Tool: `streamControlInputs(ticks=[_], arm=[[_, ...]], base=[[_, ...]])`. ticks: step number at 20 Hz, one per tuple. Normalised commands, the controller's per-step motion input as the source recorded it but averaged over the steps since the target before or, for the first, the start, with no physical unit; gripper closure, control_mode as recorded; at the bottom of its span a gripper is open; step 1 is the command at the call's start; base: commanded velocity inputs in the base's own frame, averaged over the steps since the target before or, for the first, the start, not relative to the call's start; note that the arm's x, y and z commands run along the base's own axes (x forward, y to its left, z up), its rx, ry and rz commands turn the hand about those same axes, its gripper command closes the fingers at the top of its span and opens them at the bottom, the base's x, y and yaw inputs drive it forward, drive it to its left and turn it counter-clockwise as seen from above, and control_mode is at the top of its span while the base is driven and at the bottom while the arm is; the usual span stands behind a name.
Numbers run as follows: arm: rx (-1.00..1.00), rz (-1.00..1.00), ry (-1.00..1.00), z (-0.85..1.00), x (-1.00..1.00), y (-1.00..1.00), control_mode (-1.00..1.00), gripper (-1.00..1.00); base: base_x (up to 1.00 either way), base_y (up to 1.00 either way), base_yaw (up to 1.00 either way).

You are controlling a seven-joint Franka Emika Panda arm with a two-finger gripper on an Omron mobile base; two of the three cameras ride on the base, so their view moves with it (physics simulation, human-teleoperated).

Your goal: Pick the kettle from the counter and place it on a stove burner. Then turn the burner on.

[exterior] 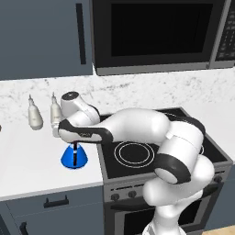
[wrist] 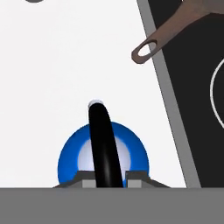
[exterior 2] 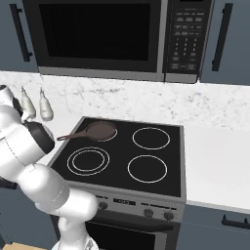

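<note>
So the step right now is the pick, and it looks like the grab is basically made. The jaws (wrist: 110,178) are clenched on the black arched handle (wrist: 105,144) of the kettle (exterior: 75,157), one fingertip (wrist: 89,179) on each side of the arch, near its top. The kettle sits directly under the jaws on the white table (exterior: 32,160), and I can't tell if it's lifted off at all yet.

My take on doing this well: lift straight up first. The grip is on a thin rounded handle, so the kettle could swing or pivot if the arm drags sideways too early. Get it clear of the table, then carry it across.

Going left to right from the jaws: the two cream bottles (exterior: 35,115) stand off to the left of the jaws, back by the wall, well apart from the kettle, so no worry there. Right of the jaws is the edge of the black stove (exterior: 137,170), and just past it the big double-ring burner (exterior: 134,153), which I'd guess is the target. Farther right and behind it, the brown frying pan (exterior 2: 100,130) sits on a back ring with its handle (wrist: 148,48) poking out toward the table. That's the thing to watch, so I'd keep the carry on the near side, away from that handle.
</note>
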Motion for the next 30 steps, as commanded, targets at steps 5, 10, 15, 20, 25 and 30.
streamControlInputs(ticks=[5,10,15,20,25,30], arm=[[0.0,-0.08,-0.03,0.32,-0.18,-0.25,-1.0,1.0],[0.0,-0.1,-0.03,0.26,-0.18,-0.41,-1.0,1.0],[0.0,-0.11,-0.01,0.12,-0.23,-0.68,-1.0,1.0],[0.0,-0.1,0.0,0.13,-0.2,-0.72,-1.0,1.0],[0.0,-0.09,-0.01,0.11,-0.13,-0.66,-1.0,1.0],[0.0,-0.09,-0.01,0.09,-0.09,-0.61,-1.0,1.0]], base=[[0.0,0.0,0.0],[0.0,0.0,0.0],[0.0,0.0,0.0],[0.0,0.0,0.0],[0.0,0.0,0.0],[0.0,0.0,0.0]])
